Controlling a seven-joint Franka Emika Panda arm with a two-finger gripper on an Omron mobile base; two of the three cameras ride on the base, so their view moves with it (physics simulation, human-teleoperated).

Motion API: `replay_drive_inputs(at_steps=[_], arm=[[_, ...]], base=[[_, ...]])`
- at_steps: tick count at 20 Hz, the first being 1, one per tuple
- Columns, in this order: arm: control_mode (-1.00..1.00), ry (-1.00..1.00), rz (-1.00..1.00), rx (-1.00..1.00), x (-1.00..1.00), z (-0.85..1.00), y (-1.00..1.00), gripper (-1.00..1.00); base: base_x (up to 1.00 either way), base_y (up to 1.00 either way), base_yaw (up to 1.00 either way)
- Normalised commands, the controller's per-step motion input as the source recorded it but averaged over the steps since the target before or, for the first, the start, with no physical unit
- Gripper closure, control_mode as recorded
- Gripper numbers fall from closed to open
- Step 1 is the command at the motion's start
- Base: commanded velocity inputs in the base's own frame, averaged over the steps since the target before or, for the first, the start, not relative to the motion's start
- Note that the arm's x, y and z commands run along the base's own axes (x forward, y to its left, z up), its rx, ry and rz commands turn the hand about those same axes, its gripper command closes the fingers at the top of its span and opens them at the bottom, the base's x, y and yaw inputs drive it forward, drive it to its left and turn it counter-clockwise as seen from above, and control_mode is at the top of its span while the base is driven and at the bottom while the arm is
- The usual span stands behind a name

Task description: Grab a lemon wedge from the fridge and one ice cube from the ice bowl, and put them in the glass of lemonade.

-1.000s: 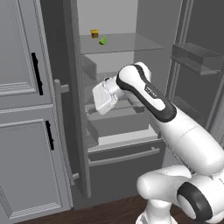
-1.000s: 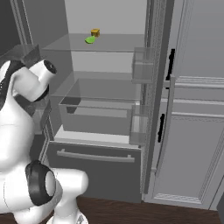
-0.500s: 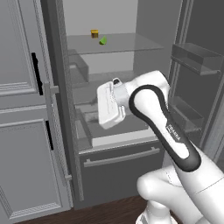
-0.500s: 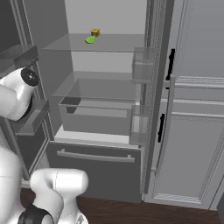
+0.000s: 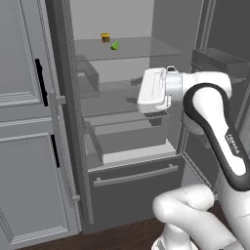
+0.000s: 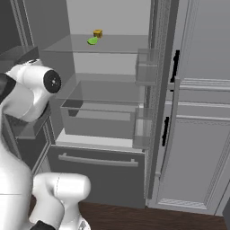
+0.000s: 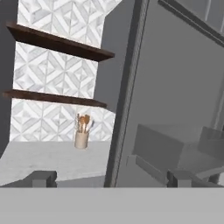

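- Hand was wide open, empty, in front of fridge.
- Lemon wedge sat on shelf above hand; should've raised, approached level w/ fingers straddling it.

cabinets: grey panelled, short black handles, beside opening | yellow block: on top clear shelf, near a green piece | utensil jar: tan, on pale counter | wall shelves: two, dark wood, on patterned tile | floor: dark wood
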Motion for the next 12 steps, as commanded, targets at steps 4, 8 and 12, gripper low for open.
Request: replay_drive_inputs(at_steps=[4,8,12], arm=[[-1.00,0.07,0.07,0.02,0.98,0.12,0.09,-1.00],[-1.00,0.12,0.19,-0.01,1.00,-0.28,0.21,-1.00],[-1.00,0.02,0.21,-0.02,0.95,-0.32,0.18,-1.00]], base=[[0.00,0.00,0.00],[0.00,0.00,0.00],[0.00,0.00,0.00]])
